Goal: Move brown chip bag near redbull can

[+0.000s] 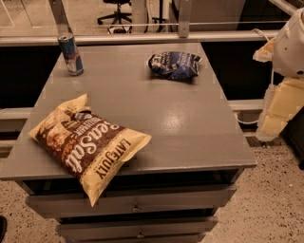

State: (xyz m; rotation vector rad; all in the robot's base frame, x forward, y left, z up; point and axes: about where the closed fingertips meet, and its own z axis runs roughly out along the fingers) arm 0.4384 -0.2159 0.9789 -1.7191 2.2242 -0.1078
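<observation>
The brown chip bag [88, 142] is lying at the table's [190, 118] front left, one corner overhanging the edge, well apart from the redbull can [71, 54] standing at the far left. The end effector [280, 107] is hanging beyond the table's right side, open

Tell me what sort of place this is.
Probably an office or lab: a grey drawer cabinet, a wheeled office chair behind a railing, a speckled floor. The gripper hangs beside the cabinet, at the view's right edge.
</observation>
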